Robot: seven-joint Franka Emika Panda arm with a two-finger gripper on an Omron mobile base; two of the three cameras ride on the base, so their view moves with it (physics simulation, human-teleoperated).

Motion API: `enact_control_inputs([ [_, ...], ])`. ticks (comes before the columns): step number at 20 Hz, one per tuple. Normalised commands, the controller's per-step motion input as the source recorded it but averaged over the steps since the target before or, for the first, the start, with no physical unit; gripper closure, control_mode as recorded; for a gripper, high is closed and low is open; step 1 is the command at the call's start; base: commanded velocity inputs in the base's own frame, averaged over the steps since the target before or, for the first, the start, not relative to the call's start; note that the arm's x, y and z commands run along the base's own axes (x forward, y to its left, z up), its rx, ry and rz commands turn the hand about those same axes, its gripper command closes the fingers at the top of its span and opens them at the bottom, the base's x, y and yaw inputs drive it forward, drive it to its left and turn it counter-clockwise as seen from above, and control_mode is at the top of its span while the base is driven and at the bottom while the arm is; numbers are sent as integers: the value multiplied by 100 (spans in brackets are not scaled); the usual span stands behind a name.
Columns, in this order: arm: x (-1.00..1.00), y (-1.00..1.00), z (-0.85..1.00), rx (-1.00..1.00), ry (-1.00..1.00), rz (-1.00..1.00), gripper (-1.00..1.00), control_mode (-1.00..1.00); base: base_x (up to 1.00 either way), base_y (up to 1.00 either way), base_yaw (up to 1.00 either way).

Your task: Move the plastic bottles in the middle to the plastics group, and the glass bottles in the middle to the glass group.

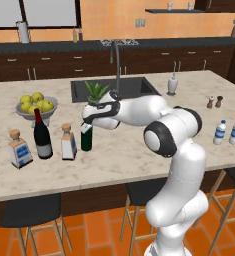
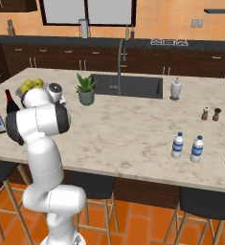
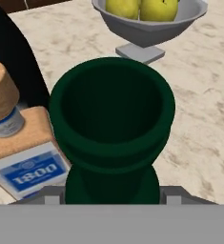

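- Gripper (image 1: 89,121): jaws at the neck of the green bottle (image 1: 86,137); whether clenched or released cannot be told.
- Green bottle: upright on the surface (image 1: 139,155), near its front edge, just beside the squat stoppered bottle (image 1: 68,142); apparently being added to the glass group.
- Wine bottle (image 1: 41,135), fruit bowl (image 1: 36,111): toward the left end.
- Water bottles (image 1: 227,132): plastics group, right end, kept well apart.
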Motion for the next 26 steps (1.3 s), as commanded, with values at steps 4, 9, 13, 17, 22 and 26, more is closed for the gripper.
enact_control_inputs([
  [4,0,18,0,0,-3,15,100,-100,0,0,0],
  [9,0,0,-4,-4,0,4,100,-100,0,0,0],
  [13,0,0,-25,-7,0,1,100,-100,0,0,0],
  [17,0,0,-24,-6,0,0,100,-100,0,0,0],
  [22,0,0,0,0,0,0,-100,-100,0,0,0],
  [26,0,0,0,0,0,0,-100,-100,0,0,0],
])
